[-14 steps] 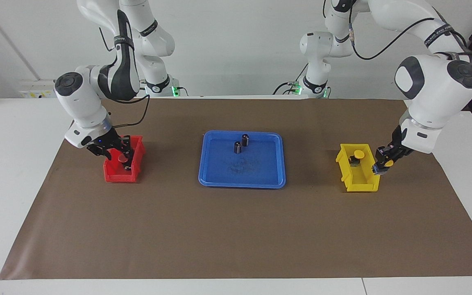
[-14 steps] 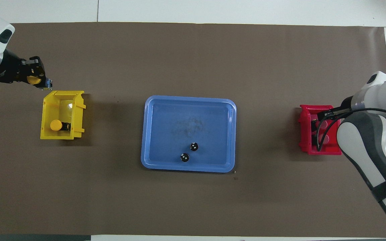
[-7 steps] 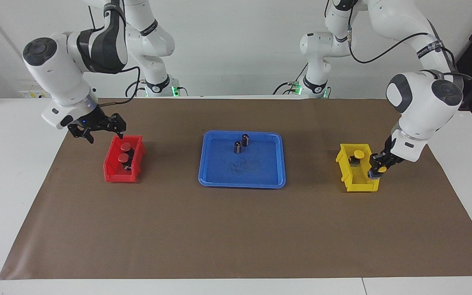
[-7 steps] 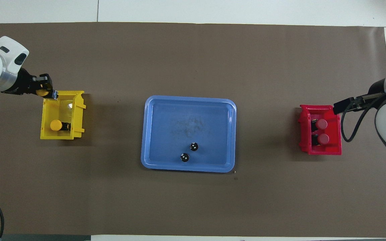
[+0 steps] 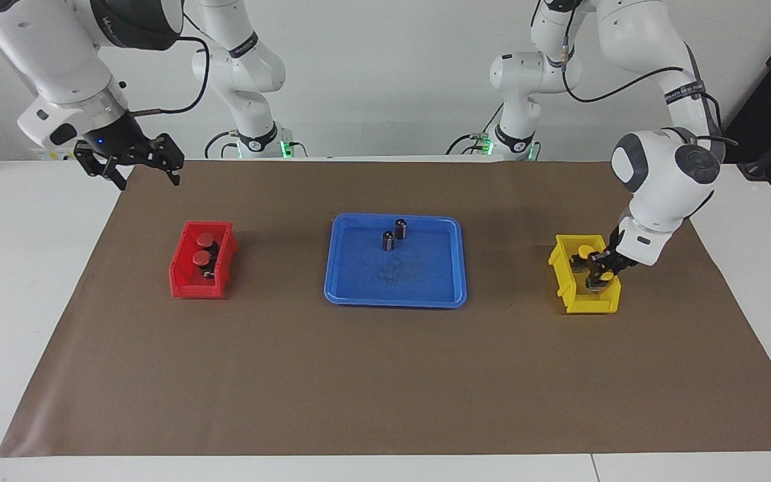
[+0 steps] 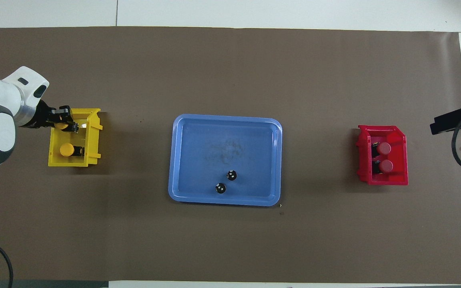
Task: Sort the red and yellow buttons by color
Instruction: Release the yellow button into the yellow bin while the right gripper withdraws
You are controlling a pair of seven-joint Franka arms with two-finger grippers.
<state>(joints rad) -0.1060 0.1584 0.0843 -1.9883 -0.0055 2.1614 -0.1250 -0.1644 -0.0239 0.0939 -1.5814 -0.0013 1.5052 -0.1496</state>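
Observation:
Two red buttons sit in the red bin toward the right arm's end; they also show in the overhead view. My right gripper is open and empty, raised high above the red bin. One yellow button rests in the yellow bin. My left gripper is down inside the yellow bin, shut on the second yellow button.
A blue tray lies mid-table with two dark capless cylinders standing in it. Brown paper covers the table.
My right gripper left the red bin, rising almost straight up, with both red buttons left inside. My left gripper carried the yellow button from beside the yellow bin down into it.

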